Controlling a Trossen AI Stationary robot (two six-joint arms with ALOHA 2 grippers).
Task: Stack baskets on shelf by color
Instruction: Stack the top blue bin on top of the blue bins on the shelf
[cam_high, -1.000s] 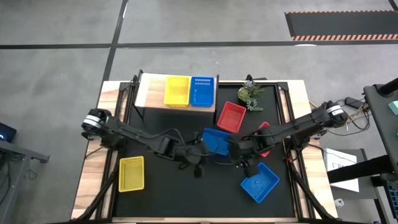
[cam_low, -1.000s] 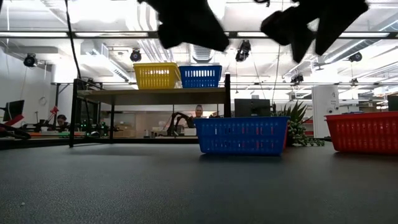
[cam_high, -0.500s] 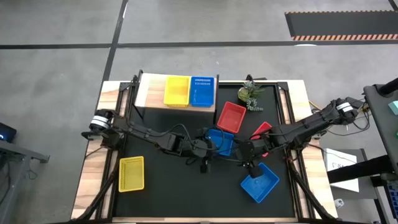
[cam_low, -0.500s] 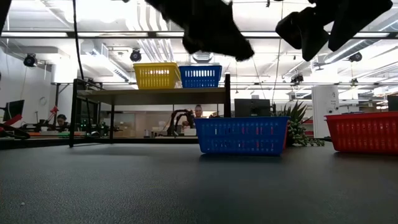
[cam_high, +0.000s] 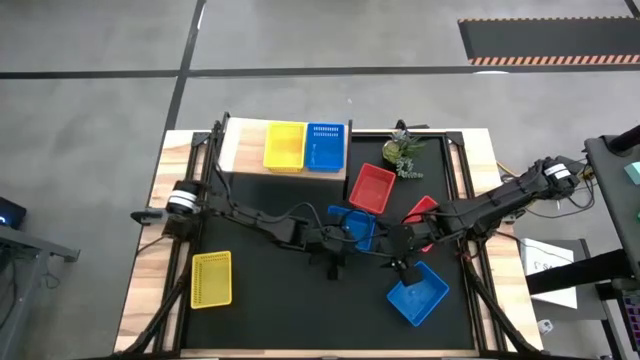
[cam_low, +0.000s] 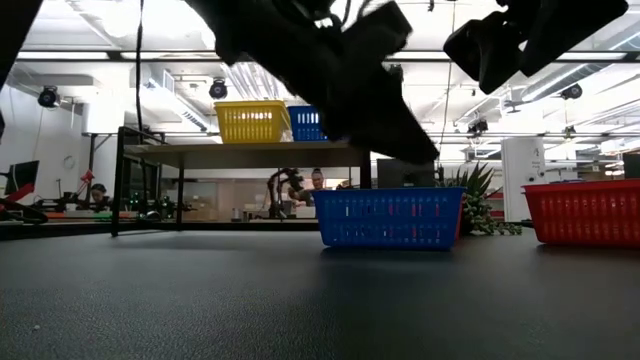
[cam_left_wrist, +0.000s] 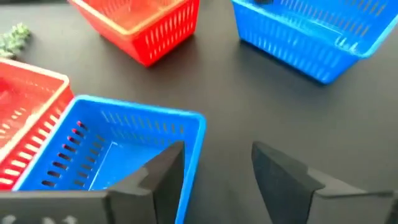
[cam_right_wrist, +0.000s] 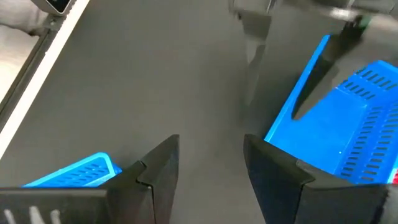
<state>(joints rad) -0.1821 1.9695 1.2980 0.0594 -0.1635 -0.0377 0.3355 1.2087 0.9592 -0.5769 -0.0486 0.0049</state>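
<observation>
A yellow perforated plastic basket (cam_high: 211, 278) is lying at the near left of the black tabletop (cam_high: 260, 280). Far left, the pale-wood shelf on black legs (cam_high: 240, 148) is carrying a second yellow basket (cam_high: 284, 146) and a blue basket (cam_high: 325, 146) side by side. At centre, the left gripper (cam_high: 337, 262) is hovering with fingers spread and empty over the near edge of a blue basket (cam_high: 352, 226). Right of it, the right gripper (cam_high: 402, 267) is hanging open, holding nothing, beside another blue basket (cam_high: 418, 293). Two red baskets (cam_high: 371, 188) (cam_high: 423, 213) are sitting farther back.

yellow basket (cam_high: 284, 146), blue basket (cam_high: 325, 146) side by side on shelf (cam_high: 235, 150).
</observation>
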